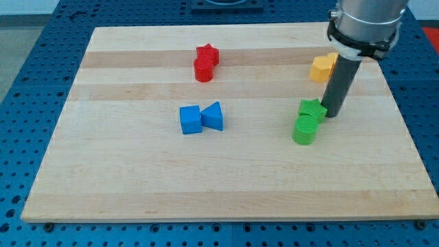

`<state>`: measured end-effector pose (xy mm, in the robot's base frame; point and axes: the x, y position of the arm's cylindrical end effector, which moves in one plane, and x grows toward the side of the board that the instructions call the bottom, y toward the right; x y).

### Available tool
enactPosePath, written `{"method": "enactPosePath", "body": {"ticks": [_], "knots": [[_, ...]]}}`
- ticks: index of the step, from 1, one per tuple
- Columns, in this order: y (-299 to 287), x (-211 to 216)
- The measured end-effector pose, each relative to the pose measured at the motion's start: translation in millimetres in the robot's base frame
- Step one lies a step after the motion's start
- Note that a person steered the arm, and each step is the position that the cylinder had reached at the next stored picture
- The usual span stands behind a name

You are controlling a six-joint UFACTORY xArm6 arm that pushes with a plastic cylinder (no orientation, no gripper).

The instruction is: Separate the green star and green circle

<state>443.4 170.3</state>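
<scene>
The green star (312, 108) lies right of the board's middle. The green circle (305, 130) sits just below it, touching it. My tip (333, 114) is at the green star's right edge, touching or nearly touching it, above and to the right of the green circle. The dark rod rises from there toward the view's top right.
A yellow block (322, 68) lies above the green pair, partly behind the rod. A red star (208, 54) and red circle (203, 70) touch at the upper middle. A blue cube (191, 119) and blue triangle (213, 116) touch at the centre. The wooden board (137, 178) is ringed by a blue perforated table.
</scene>
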Motion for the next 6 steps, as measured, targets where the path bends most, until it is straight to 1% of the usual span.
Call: {"method": "enactPosePath", "body": {"ticks": [1,2,3,4,5,6], "knots": [[-2.6,-18.6],[-42.0,-36.5],[-91.2,-23.9],[-86.4,13.7],[-46.9,32.5],[-45.3,35.5]]}}
